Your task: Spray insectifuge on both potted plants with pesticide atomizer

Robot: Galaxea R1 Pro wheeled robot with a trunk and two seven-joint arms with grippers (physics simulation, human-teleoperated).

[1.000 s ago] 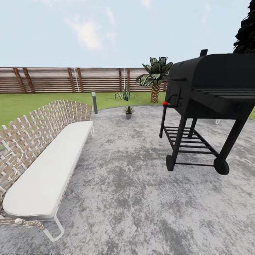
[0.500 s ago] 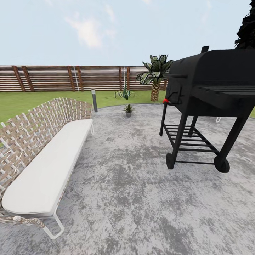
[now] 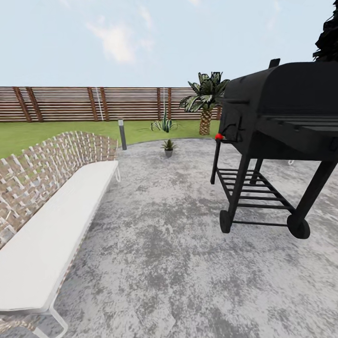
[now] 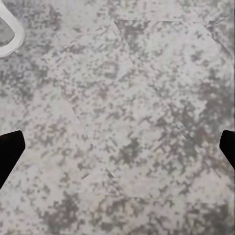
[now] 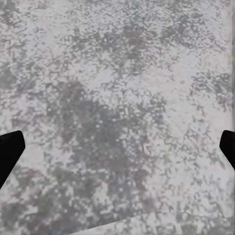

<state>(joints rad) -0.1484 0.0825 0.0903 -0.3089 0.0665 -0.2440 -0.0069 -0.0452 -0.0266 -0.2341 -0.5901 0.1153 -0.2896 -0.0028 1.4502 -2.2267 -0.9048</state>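
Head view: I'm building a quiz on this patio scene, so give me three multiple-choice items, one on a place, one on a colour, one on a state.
1. Where does the small potted plant stand?
A. on the bench
B. at the patio's far edge
C. under the grill

2. What colour is the bench seat?
A. white
B. black
C. green

3. How is the grill's lid?
A. off
B. propped open
C. shut

Answers:
1 B, the potted plant sits where the patio meets the lawn, beyond the bench and grill.
2 A, the seat is plain white against a woven brown back.
3 C, the rounded lid lies down on the grill's body.
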